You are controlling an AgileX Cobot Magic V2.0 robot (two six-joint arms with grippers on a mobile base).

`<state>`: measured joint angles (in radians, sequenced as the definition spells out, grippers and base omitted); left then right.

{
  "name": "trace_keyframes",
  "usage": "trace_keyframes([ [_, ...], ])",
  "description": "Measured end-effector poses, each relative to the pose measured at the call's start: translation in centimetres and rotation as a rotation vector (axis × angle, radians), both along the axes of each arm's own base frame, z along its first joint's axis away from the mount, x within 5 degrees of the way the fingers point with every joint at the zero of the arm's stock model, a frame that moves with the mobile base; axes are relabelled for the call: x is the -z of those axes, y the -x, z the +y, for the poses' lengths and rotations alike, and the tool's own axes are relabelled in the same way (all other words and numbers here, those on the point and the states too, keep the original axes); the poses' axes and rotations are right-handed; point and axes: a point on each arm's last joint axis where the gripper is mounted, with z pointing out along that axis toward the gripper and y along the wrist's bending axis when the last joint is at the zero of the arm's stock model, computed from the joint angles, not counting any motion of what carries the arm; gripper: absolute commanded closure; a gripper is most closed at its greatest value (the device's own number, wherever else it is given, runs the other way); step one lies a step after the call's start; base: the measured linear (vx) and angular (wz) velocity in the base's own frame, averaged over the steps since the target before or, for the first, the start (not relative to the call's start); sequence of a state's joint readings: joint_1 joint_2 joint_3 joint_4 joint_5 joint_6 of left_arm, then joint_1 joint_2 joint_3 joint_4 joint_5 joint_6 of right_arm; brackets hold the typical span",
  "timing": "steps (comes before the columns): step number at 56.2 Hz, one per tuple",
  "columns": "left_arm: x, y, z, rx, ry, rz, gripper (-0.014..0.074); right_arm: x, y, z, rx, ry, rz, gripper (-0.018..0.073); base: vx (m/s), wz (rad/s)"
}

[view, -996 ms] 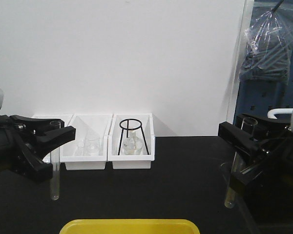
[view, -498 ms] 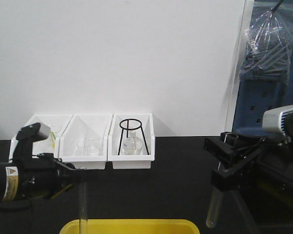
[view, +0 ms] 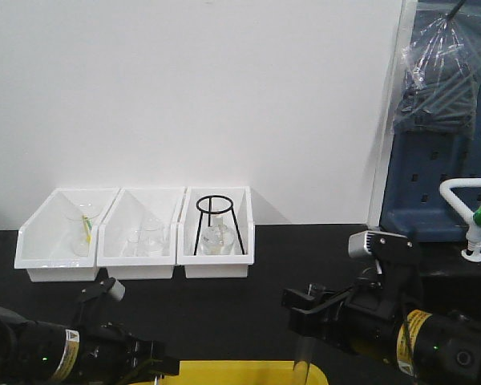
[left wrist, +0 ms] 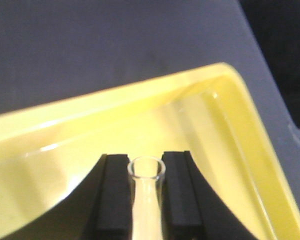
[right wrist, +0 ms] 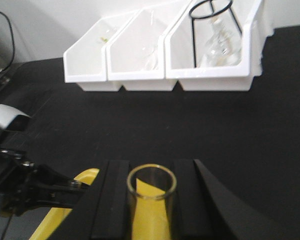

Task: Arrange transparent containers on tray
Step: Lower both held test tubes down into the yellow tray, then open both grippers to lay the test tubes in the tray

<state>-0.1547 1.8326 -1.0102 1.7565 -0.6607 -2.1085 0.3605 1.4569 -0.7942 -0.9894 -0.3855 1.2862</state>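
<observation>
The yellow tray (view: 248, 372) lies at the front edge of the black table. My left gripper (left wrist: 147, 158) is shut on a clear test tube (left wrist: 147, 200), whose open rim shows between the black pads above the tray floor (left wrist: 210, 115). In the front view the left gripper (view: 155, 368) sits low at the tray's left end, and its tube is hidden there. My right gripper (right wrist: 151, 167) is shut on the other test tube (right wrist: 151, 217), upright over the tray's right end (right wrist: 86, 179). That tube (view: 302, 367) hangs below the right gripper (view: 305, 325) in the front view.
Three white bins (view: 136, 234) stand in a row at the back of the table. The right one holds a black wire tripod (view: 218, 223) over a flask. A blue pegboard (view: 441, 184) and a white tap with a green nozzle (view: 474, 216) stand at the right.
Both arms have come down and inward from the table's sides to the yellow tray, each carrying its test tube. The left tube has dropped out of the front view.
</observation>
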Motion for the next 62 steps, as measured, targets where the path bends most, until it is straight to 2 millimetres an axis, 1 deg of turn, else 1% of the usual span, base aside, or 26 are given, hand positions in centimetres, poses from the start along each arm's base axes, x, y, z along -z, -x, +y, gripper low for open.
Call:
trace_keyframes([
  [8, 1.7, -0.2, -0.1, 0.001, -0.004, 0.049, 0.0591, 1.3, -0.5, 0.4, -0.024, -0.002, 0.035, 0.0571, 0.00, 0.00],
  [16, 2.4, -0.4, 0.0, -0.009, -0.012, 0.066, 0.0579, 2.1, -0.7, 0.6, -0.036, 0.014, 0.054, 0.0571, 0.00, 0.00],
  [25, 3.0, -0.6, 0.2, -0.032, -0.031, 0.075, 0.0540, 2.7, -0.9, 0.7, -0.030, 0.001, 0.090, 0.0571, 0.00, 0.00],
  [33, 3.5, -0.8, 0.4, -0.054, -0.051, 0.080, 0.0460, 3.2, -0.9, 0.8, -0.039, 0.001, 0.120, 0.0571, 0.00, 0.00],
  [46, 3.9, -1.0, 0.6, -0.075, -0.073, 0.080, 0.0277, 4.6, -0.7, 1.1, -0.092, 0.033, 0.198, 0.0571, 0.00, 0.00],
  [54, 4.2, -1.1, 0.6, -0.083, -0.084, 0.079, 0.0207, 5.9, -0.5, 1.5, -0.132, 0.039, 0.269, 0.0571, 0.00, 0.00],
  [62, 4.2, -1.1, 0.7, -0.086, -0.087, 0.078, 0.0170, 7.6, -0.5, 1.8, -0.163, 0.050, 0.346, 0.0571, 0.00, 0.00],
])
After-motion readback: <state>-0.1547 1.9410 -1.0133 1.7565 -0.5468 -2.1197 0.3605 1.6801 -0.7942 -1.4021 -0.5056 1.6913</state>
